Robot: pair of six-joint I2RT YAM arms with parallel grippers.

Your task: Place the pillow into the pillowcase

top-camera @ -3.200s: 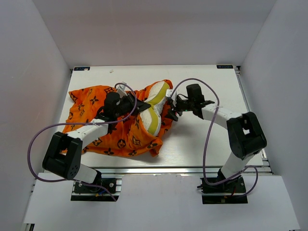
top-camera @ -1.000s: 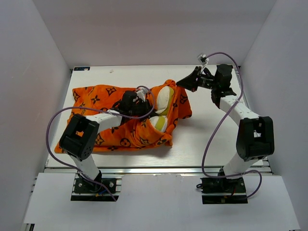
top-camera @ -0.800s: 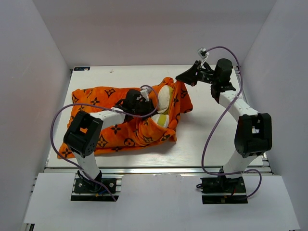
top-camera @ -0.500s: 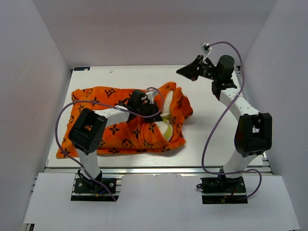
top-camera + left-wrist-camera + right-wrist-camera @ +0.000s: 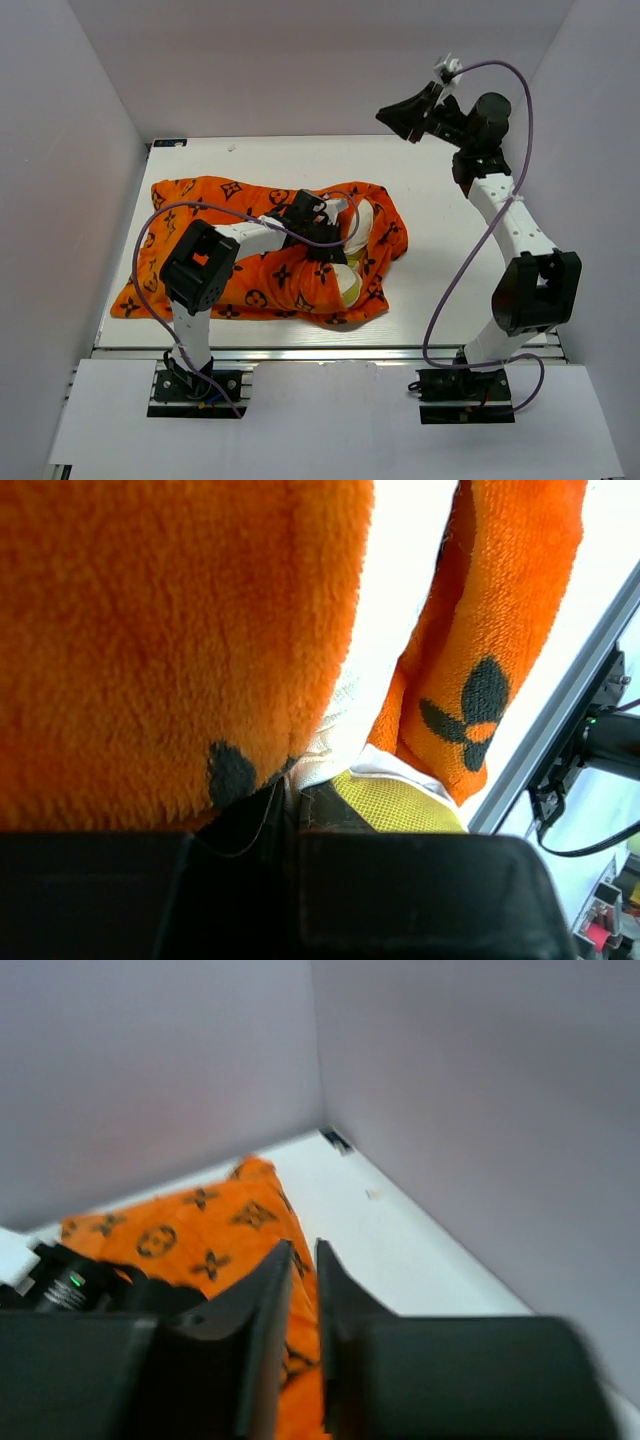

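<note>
Bright orange plush pillowcase point(image 5: 240, 250) with black monogram motifs lies on white table point(image 5: 440, 280). Cream foam pillow point(image 5: 362, 215), yellow band, mostly inside pillowcase, peeking from its right-end opening. Left gripper point(image 5: 288, 792) clamped on pillowcase fabric at that opening. Right gripper point(image 5: 303, 1252) raised beyond pillowcase's far right corner, jaws barely parted, empty.

Pillowcase point(image 5: 270, 292): thick, fuzzy plush cloth, matt. Pillow point(image 5: 400, 805): side band of open-weave yellow mesh, edged with white knitted fabric. Table point(image 5: 440, 290): smooth white board, matt, bordered by a bare metal rail point(image 5: 350, 352).
</note>
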